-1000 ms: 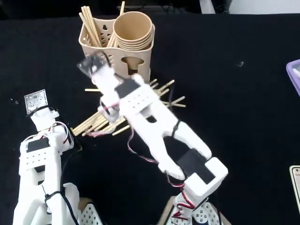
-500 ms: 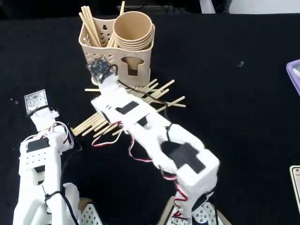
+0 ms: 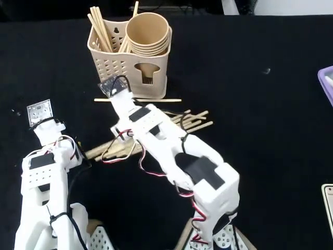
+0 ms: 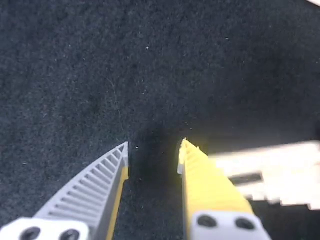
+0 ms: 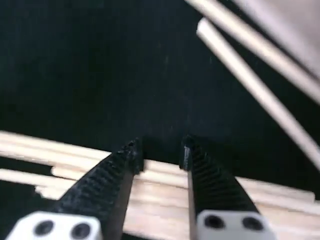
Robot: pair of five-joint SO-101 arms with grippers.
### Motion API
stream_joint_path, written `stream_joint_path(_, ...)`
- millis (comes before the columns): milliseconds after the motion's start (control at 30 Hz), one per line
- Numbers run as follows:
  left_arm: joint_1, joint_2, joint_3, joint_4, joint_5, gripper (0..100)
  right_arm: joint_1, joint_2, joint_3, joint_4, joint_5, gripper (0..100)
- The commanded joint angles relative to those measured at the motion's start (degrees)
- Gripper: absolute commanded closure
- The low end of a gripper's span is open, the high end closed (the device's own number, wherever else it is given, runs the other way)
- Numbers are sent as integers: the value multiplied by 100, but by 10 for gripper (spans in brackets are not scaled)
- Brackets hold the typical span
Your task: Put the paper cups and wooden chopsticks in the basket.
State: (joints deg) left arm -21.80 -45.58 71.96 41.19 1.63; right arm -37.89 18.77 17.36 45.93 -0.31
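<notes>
Since a second ago my right arm (image 3: 171, 151) has swung down and flattened over the loose pile, and the sticks have shifted with it. The fan that sprawled below the basket is now bunched on both sides of the arm. One single chopstick (image 3: 156, 100) lies by itself, level, just in front of the basket.

My right gripper (image 5: 160, 150) hangs with its black fingers parted over the pale wooden chopsticks (image 5: 60, 145). The tips are at the sticks, touching or not I cannot tell, and nothing is held between them. My left gripper (image 4: 152, 152) is parted too, over the bare black cloth table (image 4: 150, 60) at the lower left of the high view, close beside the ends of the loose chopsticks.

To do this pick well, I judge I should settle on one or two sticks rather than the whole bundle. I should close across their width near the middle so they don't seesaw, then lift straight before turning them upright for the basket. Smooth sticks lying side by side will likely roll away from a fingertip, so a squared approach matters.

They are thin, straight and light-coloured, lying in a slanted strip across the centre of the high view. The beige perforated plastic basket (image 3: 112, 67) stands at upper centre. A stack of tan paper cups (image 3: 148, 31) sits nested in its right side, and several upright chopsticks (image 3: 101, 28) stand in its left.
</notes>
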Motion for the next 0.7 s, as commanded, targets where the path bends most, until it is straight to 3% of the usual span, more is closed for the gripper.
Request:
stream_joint_path(0,-31,-141,-40,-70,9,830,0,-470,-110,633,431,861)
stream_joint_path(267,-48,-141,-40,-70,0,830,492,-1921,321,774,738,859)
stream_joint_path(400,-31,-141,-40,-70,0,830,589,-2870,1253,774,1521,803)
stream_joint_path(667,-13,-141,-57,-70,26,830,484,-3732,3029,774,3886,694)
